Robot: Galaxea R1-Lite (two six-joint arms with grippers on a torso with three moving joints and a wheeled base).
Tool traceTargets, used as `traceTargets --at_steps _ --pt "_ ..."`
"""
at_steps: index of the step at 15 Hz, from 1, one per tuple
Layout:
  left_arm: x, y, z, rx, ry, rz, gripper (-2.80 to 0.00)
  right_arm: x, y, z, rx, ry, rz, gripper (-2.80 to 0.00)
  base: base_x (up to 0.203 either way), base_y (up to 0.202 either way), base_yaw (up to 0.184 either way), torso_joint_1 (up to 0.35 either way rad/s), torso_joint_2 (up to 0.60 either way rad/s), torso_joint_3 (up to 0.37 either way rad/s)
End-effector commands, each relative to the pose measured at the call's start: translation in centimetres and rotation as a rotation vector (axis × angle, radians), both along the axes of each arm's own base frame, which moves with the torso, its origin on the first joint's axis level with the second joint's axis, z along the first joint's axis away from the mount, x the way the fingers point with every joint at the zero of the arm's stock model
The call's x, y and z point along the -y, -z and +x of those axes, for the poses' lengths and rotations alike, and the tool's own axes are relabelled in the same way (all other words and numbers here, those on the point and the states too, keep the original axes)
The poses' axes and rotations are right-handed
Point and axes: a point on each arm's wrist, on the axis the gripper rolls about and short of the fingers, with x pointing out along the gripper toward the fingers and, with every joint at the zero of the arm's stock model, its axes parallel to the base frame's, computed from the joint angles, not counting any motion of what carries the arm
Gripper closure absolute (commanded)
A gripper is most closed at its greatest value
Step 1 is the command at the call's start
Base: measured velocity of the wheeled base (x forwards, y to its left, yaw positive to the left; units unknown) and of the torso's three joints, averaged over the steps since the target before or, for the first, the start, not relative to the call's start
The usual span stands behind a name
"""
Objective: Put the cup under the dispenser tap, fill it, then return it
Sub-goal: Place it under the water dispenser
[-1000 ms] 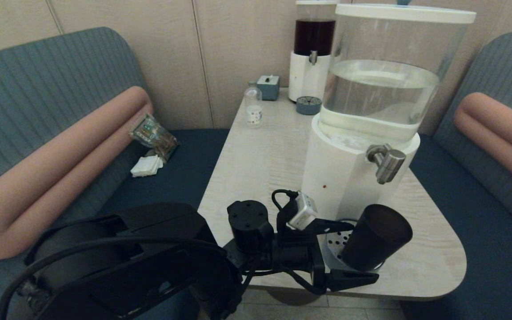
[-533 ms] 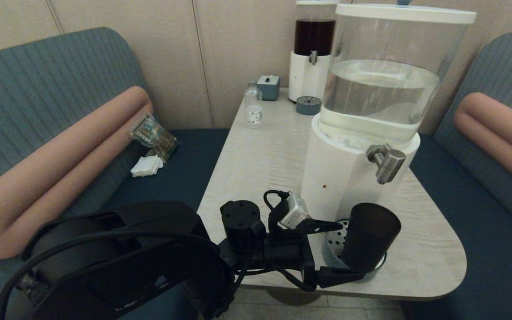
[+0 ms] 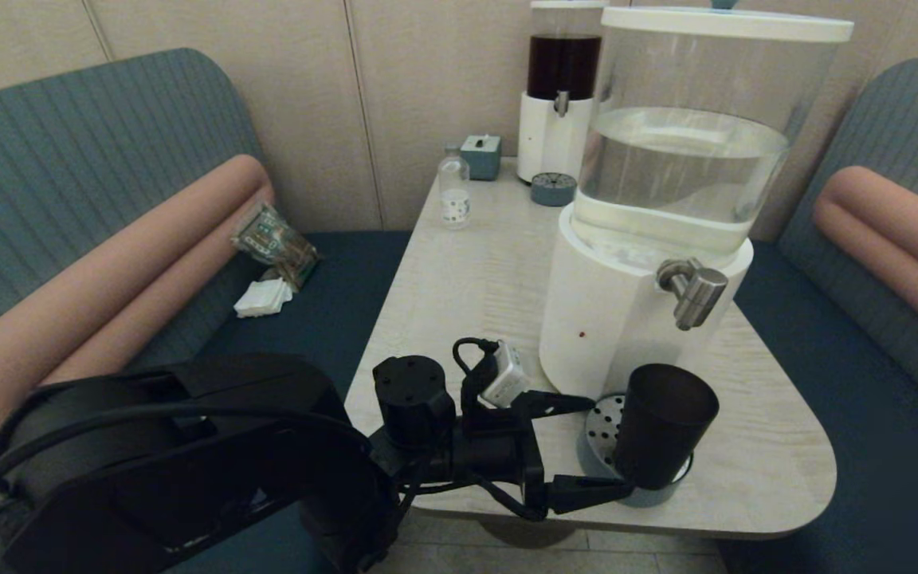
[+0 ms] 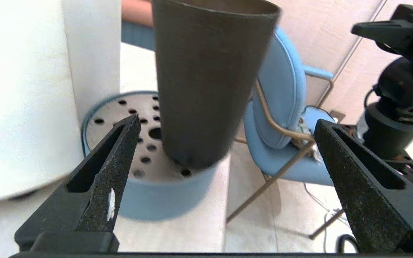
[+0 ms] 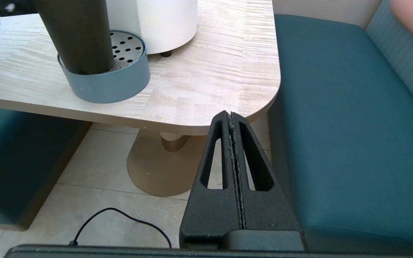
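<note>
The dark tapered cup [image 3: 662, 422] stands upright on the blue-rimmed perforated drip tray [image 3: 586, 462], below and slightly in front of the brushed-metal dispenser tap [image 3: 694, 291]. The tap juts from the white base of the big clear-tank dispenser [image 3: 626, 319]. My left gripper [image 3: 613, 445] is open at tray height to the cup's left, its fingertips short of the cup and touching nothing. In the left wrist view the cup [image 4: 210, 82] rises beyond the spread left gripper [image 4: 227, 122]. My right gripper [image 5: 231, 114] is shut and parked below the table's near right corner, out of the head view.
The tray sits close to the table's front edge [image 3: 666, 530]. At the back stand a slimmer dark-liquid dispenser [image 3: 559, 88], a small clear bottle [image 3: 454, 191], a blue-grey box [image 3: 481, 155] and a small round tray [image 3: 553, 189]. Teal benches flank the table.
The cup went from tilted between my left fingers to upright on the drip tray. The left gripper then drew back to the left, away from it.
</note>
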Motion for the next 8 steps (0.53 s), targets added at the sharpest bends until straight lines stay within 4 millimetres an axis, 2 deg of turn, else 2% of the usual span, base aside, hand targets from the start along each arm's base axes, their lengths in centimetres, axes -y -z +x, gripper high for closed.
traceTargets --at_steps 1,5,8 --pt "-1.0 -0.9 -0.8 0.001 -0.002 0.001 -2.80 0.0 0.0 0.0 0.002 0.000 0.000 0.00 0.000 0.000 0.000 0.000 0.00 0.000" --pt "-3.1 -1.9 -3.0 -0.026 -0.008 0.027 -2.80 0.0 0.0 0.0 0.003 -0.001 -0.001 0.00 0.000 0.000 0.000 0.000 0.00 0.000" --pt "-3.8 -2.9 -4.2 -0.021 -0.003 0.025 -2.80 0.0 0.0 0.0 0.004 0.000 -0.001 0.00 0.000 0.000 0.000 0.000 0.00 0.000"
